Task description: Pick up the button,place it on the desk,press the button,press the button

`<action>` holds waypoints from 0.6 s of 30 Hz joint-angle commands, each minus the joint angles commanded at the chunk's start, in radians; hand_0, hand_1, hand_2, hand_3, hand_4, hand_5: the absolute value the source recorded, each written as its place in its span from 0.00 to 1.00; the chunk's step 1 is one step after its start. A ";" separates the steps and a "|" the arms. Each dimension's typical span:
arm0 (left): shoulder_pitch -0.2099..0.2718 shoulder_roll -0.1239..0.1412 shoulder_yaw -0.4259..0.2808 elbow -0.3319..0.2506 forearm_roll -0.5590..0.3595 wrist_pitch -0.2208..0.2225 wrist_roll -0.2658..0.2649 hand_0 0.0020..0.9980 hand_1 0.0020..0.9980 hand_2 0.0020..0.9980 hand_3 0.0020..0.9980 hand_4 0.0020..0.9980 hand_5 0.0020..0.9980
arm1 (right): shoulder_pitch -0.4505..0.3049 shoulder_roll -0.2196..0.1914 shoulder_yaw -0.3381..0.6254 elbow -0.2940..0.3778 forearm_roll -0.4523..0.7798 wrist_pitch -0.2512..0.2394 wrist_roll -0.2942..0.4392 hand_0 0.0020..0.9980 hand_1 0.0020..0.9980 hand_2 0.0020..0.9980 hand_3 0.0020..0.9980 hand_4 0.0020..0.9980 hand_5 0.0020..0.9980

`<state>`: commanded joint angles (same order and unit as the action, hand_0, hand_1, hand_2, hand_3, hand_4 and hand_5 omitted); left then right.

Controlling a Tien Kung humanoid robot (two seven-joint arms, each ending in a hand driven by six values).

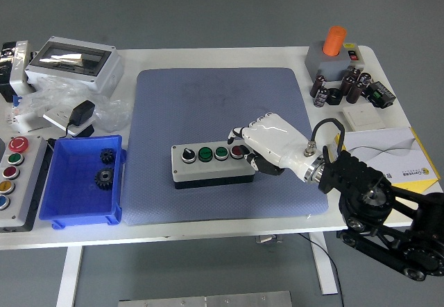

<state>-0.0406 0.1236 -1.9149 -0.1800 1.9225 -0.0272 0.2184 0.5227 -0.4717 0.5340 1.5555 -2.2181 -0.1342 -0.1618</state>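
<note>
The grey button box (208, 168) lies on the blue mat (208, 92) in mid table. It carries a black knob, two green buttons (213, 154) and a red button (237, 152) in a row. My white right hand (244, 149) comes in from the right and rests over the box's right end. Its fingers (234, 138) are curled down by the red button and partly cover it, and the thumb sits at the box's right side. It lifts nothing. My left arm is out of view.
A blue bin (69, 206) with two gears stands left of the mat. A second button panel (14, 175) is at the left edge, and a grey enclosure (73, 61) at the back left. An orange-topped device (334, 50), capacitors (340, 89) and a yellow-white box (385, 151) are on the right.
</note>
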 joint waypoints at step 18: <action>0.000 0.000 0.000 0.000 0.002 -0.001 0.000 0.68 0.68 0.59 0.66 0.72 0.30 | -0.001 0.021 -0.011 -0.043 0.018 -0.030 0.003 0.13 0.13 0.15 0.67 0.24 0.00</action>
<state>-0.0406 0.1236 -1.9149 -0.1800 1.9244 -0.0279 0.2188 0.5215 -0.4505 0.5228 1.5125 -2.2003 -0.1647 -0.1585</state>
